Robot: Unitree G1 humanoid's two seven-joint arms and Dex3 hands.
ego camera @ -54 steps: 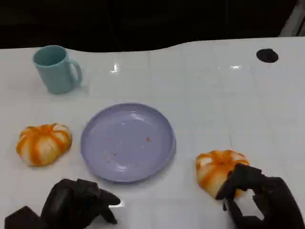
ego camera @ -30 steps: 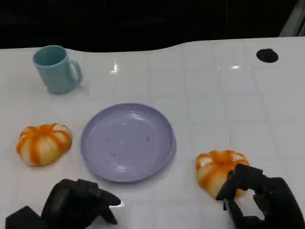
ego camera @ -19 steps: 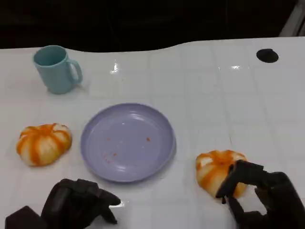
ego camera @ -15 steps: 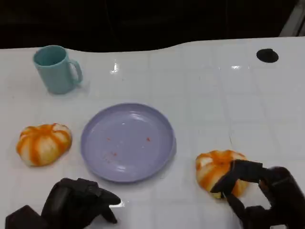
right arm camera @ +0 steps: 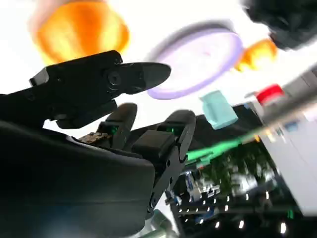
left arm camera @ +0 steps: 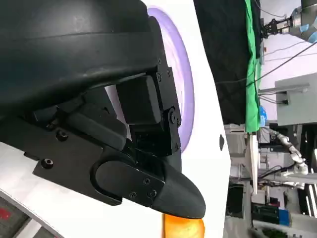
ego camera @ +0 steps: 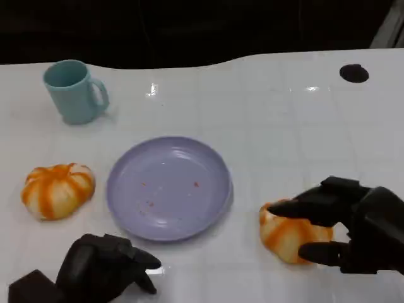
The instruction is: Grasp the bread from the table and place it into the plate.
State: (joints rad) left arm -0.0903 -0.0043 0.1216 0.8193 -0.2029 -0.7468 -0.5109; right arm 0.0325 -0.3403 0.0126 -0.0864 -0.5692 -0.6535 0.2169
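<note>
An orange-and-white bread [ego camera: 287,235] lies on the white table, right of the lilac plate [ego camera: 169,158]. My right hand [ego camera: 353,230] is above the bread's right side with fingers spread: one reaches over its far edge, another is over its near edge. In the right wrist view the fingers [right arm camera: 133,74] stand apart, with the blurred bread [right arm camera: 79,29] beyond them. A second bread [ego camera: 57,189] sits left of the plate. My left hand [ego camera: 104,268] rests near the front edge with fingers curled in and holds nothing; the left wrist view shows it [left arm camera: 133,129] beside the plate [left arm camera: 184,89].
A light blue mug [ego camera: 74,91] stands at the back left. A black round spot [ego camera: 353,73] marks the table at the back right. The plate bears a few small crumbs. The table's far edge borders a dark background.
My right hand has turned and opened, and its fingers now spread above the right-hand bread. The bread, the plate and my left hand have stayed put.
</note>
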